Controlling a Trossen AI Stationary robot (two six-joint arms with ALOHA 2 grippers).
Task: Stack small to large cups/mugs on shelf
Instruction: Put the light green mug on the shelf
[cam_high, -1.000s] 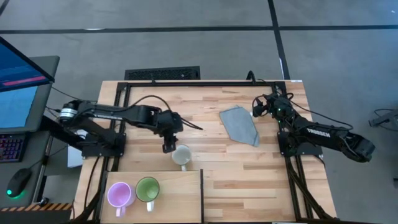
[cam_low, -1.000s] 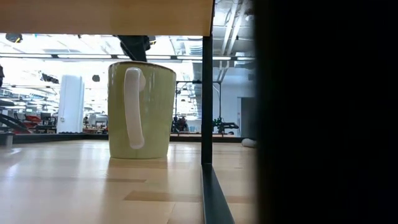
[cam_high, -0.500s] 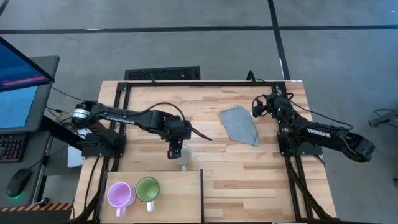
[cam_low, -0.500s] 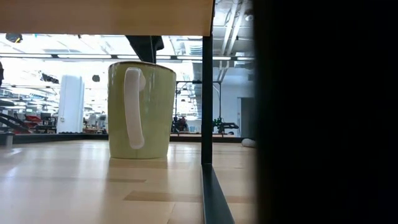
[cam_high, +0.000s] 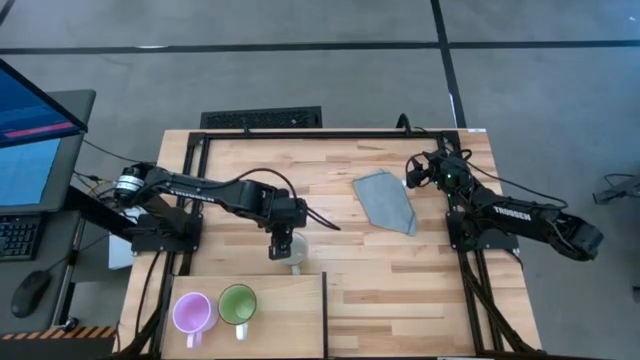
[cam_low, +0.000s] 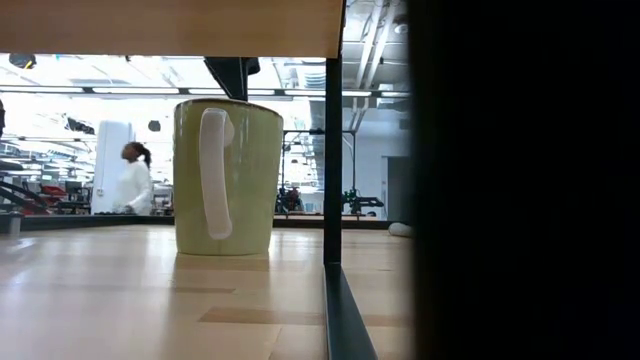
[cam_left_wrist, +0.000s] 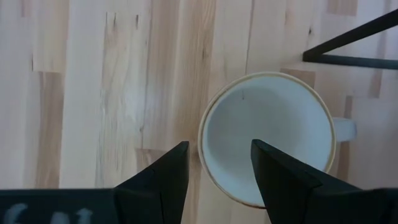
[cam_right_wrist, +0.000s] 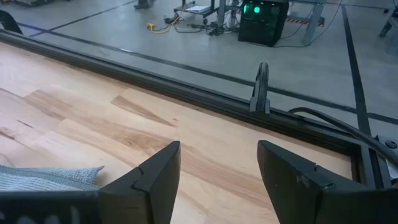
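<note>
Fingers (cam_left_wrist: 283, 180) of left gripper (cam_high: 282, 243) spread astride white mug's (cam_high: 294, 252) rim, ungripped, beside shelf (cam_high: 290, 310); purple mug (cam_high: 192, 312) and green mug (cam_high: 237, 303) there unstacked.

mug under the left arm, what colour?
Cream-white mug, pale inside; clearest in the left wrist view.

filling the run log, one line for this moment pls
left gripper: open, fingers straddling white mug rim | purple mug, green mug: on shelf

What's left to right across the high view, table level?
Purple mug → green mug → left gripper, open fingers over the white mug → cloth → right gripper.
</note>
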